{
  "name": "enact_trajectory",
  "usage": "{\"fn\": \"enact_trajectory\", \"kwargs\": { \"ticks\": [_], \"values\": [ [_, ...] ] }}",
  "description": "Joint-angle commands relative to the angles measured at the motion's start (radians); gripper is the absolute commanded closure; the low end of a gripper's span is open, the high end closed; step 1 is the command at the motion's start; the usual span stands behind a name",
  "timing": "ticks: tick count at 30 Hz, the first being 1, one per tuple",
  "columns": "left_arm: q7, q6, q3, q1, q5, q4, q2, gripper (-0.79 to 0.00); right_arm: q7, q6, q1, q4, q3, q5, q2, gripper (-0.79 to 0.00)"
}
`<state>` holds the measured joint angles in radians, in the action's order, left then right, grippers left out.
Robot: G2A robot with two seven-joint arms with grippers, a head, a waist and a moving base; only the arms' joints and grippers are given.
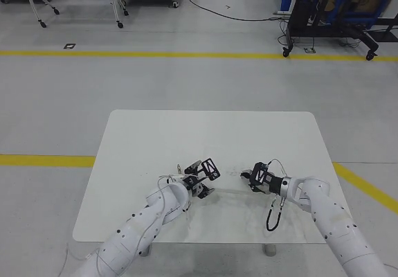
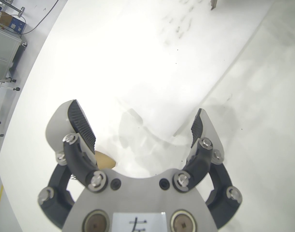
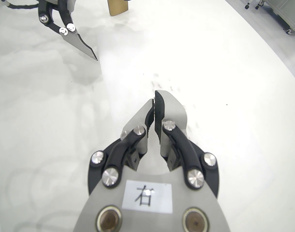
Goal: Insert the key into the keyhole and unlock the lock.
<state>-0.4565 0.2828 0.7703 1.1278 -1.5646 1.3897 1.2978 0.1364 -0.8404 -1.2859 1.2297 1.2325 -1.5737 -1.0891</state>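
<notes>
Both arms close together. L gripper (image 2: 136, 107) wide open, brass padlock (image 3: 118, 7) just beside one pad, ungrasped. R gripper (image 3: 154, 96) pinched shut; key not discernible. Step: pre-insertion. Next: steady padlock, find keyhole.

In the left wrist view the padlock (image 2: 104, 162) lies mostly hidden behind one of the fingers (image 2: 81, 124) of the left gripper (image 2: 137, 106) — shackle covered, keyhole impossible to tell.
</notes>
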Motion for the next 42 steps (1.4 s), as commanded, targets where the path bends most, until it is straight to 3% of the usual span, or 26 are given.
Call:
{"fn": "enact_trajectory", "kwargs": {
  "ticks": [1, 8, 11, 15, 21, 28, 33, 42],
  "values": [
    [0.003, 0.001, 0.001, 0.0, 0.004, -0.002, 0.002, -0.785, 0.0, 0.0, 0.0, 0.0, 0.0, 0.0, 0.0, 0.0],
    [0.005, 0.051, 0.076, 0.011, 0.245, 0.051, 0.006, -0.785, 0.0, 0.0, 0.0, 0.0, 0.0, 0.0, 0.0, 0.0],
    [-0.004, 0.021, 0.097, -0.003, 0.233, 0.052, 0.004, -0.785, 0.0, 0.0, 0.0, 0.0, 0.0, 0.0, 0.0, 0.0],
    [0.078, -0.097, 0.078, -0.015, 0.205, 0.007, 0.021, -0.785, 0.0, 0.0, 0.0, 0.0, 0.0, 0.0, 0.0, 0.0],
    [0.197, -0.168, 0.008, -0.056, 0.181, -0.137, 0.055, -0.785, 0.0, 0.0, 0.0, 0.0, 0.0, 0.0, 0.0, 0.0],
    [0.171, -0.12, -0.071, -0.105, 0.064, -0.222, 0.078, -0.785, 0.0, 0.0, 0.0, 0.0, 0.0, 0.0, 0.0, 0.0],
    [0.156, -0.062, -0.081, -0.111, -0.007, -0.214, 0.074, -0.785, 0.0, 0.0, 0.0, 0.0, 0.0, 0.0, 0.0, 0.0],
    [0.132, -0.042, -0.061, -0.097, -0.052, -0.174, 0.069, -0.785, 0.011, 0.02, -0.008, 0.01, 0.003, 0.015, -0.001, 0.0]
  ]
}}
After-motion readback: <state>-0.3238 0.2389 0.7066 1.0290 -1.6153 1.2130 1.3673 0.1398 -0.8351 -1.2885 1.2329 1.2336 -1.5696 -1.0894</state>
